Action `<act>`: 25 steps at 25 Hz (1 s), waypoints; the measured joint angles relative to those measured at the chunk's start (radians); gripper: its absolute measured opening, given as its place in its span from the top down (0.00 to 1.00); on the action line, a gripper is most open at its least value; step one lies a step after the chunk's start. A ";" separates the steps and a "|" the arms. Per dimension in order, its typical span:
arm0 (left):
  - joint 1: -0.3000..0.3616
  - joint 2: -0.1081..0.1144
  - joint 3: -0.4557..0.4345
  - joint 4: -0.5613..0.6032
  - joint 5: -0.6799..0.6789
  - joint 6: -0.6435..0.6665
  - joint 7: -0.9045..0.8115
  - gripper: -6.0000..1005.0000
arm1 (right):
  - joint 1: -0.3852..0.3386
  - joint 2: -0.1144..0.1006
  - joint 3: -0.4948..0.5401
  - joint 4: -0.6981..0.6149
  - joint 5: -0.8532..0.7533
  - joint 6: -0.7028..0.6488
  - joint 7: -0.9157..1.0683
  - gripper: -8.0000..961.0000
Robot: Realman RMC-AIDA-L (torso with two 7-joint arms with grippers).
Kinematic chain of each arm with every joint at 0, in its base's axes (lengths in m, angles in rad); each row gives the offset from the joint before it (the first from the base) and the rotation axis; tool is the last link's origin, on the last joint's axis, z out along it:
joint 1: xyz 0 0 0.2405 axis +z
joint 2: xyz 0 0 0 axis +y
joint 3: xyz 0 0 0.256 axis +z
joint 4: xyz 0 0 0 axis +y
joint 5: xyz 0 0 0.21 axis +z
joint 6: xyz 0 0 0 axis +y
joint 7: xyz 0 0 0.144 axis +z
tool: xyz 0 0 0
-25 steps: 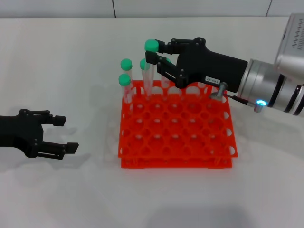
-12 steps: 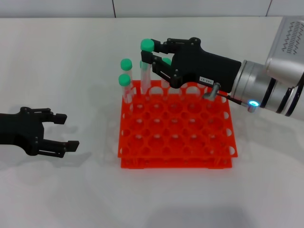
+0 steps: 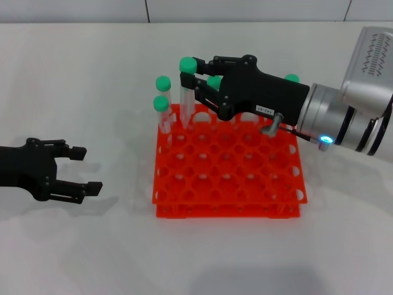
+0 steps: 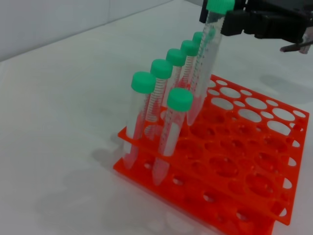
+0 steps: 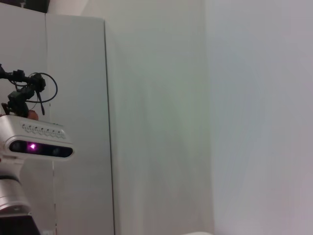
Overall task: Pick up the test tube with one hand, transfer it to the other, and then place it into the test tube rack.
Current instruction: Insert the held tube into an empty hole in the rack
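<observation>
My right gripper (image 3: pixel 190 74), black with a small white label on an arm with a blue light, is shut on the test tube (image 3: pixel 185 98) just below its green cap. The tube hangs tilted over the back left of the orange test tube rack (image 3: pixel 227 181), its lower end at a hole in the top tier. In the left wrist view the held tube (image 4: pixel 205 63) leans beside the other capped tubes in the rack (image 4: pixel 244 166). My left gripper (image 3: pixel 86 171) is open and empty, low over the table left of the rack.
Several more green-capped tubes stand in the rack's back rows, two at its back left corner (image 3: pixel 162 107) and one at its back right (image 3: pixel 292 78). The right wrist view shows only a wall and a camera unit (image 5: pixel 36 144).
My right gripper has moved left and a little down with the tube, bringing its lower end to the rack's top tier. The left arm has not moved.
</observation>
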 joint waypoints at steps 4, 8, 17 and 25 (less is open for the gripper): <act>0.000 -0.001 0.000 0.000 0.000 0.000 0.000 0.11 | 0.003 0.000 -0.019 0.006 0.022 0.002 -0.008 0.73; 0.000 -0.002 0.000 0.000 0.000 0.000 -0.001 0.11 | 0.007 0.000 -0.021 0.019 0.028 0.003 -0.010 0.73; 0.000 -0.007 0.000 0.000 0.000 0.000 -0.004 0.11 | 0.008 0.000 -0.022 0.045 0.051 0.007 -0.034 0.73; 0.000 -0.009 0.000 0.000 0.000 0.000 -0.003 0.11 | 0.007 0.000 -0.034 0.050 0.052 0.025 -0.036 0.73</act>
